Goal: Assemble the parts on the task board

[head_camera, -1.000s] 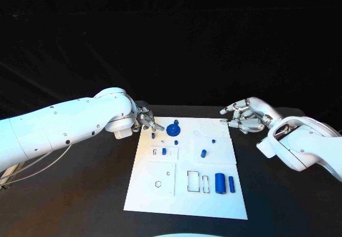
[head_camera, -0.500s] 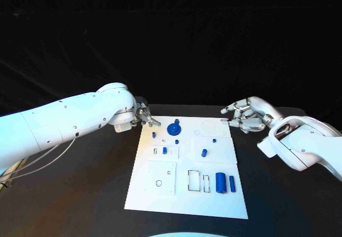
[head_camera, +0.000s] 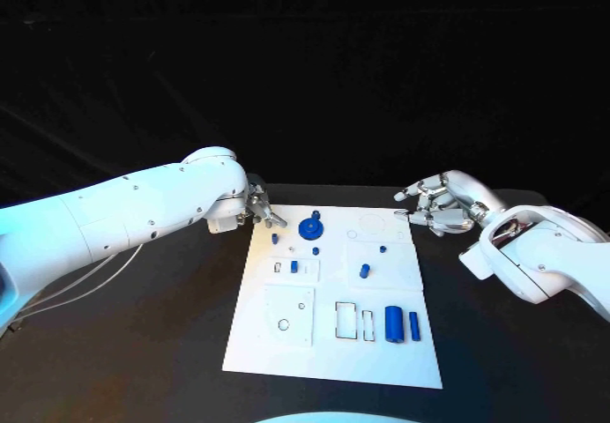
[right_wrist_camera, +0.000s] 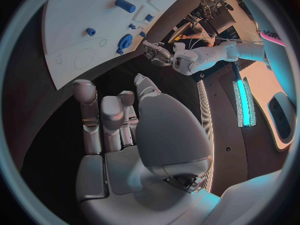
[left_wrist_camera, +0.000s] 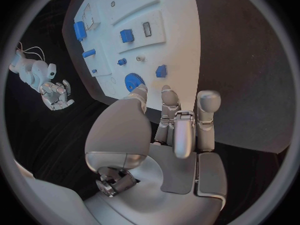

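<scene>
Head view: task board (head_camera: 333,352) lies mid-table with blue parts (head_camera: 393,325) on it; left hand (head_camera: 259,210) hovers at its far left corner, right hand (head_camera: 435,208) off its far right corner. Left wrist: fingers (left_wrist_camera: 208,105) spread, empty. Right wrist: fingers (right_wrist_camera: 84,92) loosely apart, holding nothing.

left hand (head_camera: 258,210): largely hidden behind its own arm, at 9 o'clock from the gear
small parts (head_camera: 293,266): too small to identify
</scene>
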{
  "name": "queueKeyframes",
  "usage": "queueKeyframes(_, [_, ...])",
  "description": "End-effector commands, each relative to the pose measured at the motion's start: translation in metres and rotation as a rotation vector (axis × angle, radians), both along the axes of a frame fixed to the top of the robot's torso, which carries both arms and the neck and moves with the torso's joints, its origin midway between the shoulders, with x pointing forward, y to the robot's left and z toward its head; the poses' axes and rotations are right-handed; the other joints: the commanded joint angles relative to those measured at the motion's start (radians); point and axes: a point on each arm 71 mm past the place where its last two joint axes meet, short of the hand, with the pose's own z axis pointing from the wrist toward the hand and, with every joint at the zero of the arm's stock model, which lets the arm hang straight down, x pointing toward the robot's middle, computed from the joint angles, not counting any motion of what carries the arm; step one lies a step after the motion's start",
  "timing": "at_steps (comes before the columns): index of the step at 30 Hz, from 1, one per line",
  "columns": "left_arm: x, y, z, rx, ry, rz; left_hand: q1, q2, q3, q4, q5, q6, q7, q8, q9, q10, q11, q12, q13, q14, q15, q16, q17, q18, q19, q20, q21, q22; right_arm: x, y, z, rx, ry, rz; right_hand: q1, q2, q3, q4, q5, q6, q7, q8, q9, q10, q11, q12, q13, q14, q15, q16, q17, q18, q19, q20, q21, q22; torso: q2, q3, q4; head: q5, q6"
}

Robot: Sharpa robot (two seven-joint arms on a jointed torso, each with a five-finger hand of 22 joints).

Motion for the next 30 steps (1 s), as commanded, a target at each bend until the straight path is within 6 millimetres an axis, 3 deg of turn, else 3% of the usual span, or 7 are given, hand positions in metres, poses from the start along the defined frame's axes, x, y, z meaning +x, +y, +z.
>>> queueKeyframes(1, [-0.001,-0.003,-0.002,0.020,0.026,-0.030,-0.001,0.011,-0.006,0.001,0.000,-0.006,0.002,-0.004,-0.002,0.004,0.003,0.008,0.010,0.076,0.005,-0.007,0.182,0.011,-0.001,0.001,-0.003,0.004,0.000,0.001,0.000,-0.005,-0.010,0.009,-0.011,-0.001,-0.001,0.006,0.005,0.005,-0.001,0.004,-0.001,-0.005,0.003,-0.001,0.001,0.006,0.003,-0.006,0.001,0.014,0.001,-0.003,-0.005,0.001,-0.001,0.0010,0.0014,-0.001,-0.003])
queueKeyframes(4, [-0.001,-0.004,-0.003,0.024,0.036,-0.035,-0.002,0.016,-0.009,0.001,0.000,-0.003,0.001,-0.004,-0.004,0.020,0.003,0.029,0.035,0.076,0.005,-0.006,0.183,0.009,0.004,0.002,0.001,0.013,0.000,0.002,0.000,-0.004,-0.010,0.010,-0.011,-0.001,-0.001,0.006,0.005,0.005,-0.001,0.004,-0.001,-0.005,0.003,-0.001,0.001,0.006,0.003,-0.006,0.001,0.014,0.001,-0.003,-0.005,0.001,-0.001,0.0011,0.0016,-0.001,-0.002])
queueKeyframes(30, [-0.001,-0.008,-0.013,0.043,0.079,-0.051,0.005,0.033,-0.017,-0.001,0.001,0.010,-0.003,-0.002,-0.010,0.038,-0.001,0.052,0.056,0.079,0.003,-0.001,0.189,0.005,0.019,0.003,0.013,0.037,0.000,0.002,0.000,-0.003,-0.008,0.012,-0.012,0.000,0.000,0.007,0.007,0.006,-0.001,0.005,-0.001,-0.003,0.003,0.002,0.004,0.007,0.003,-0.005,0.004,0.013,0.002,-0.003,-0.004,0.002,-0.002,0.0005,0.0007,0.001,-0.013])
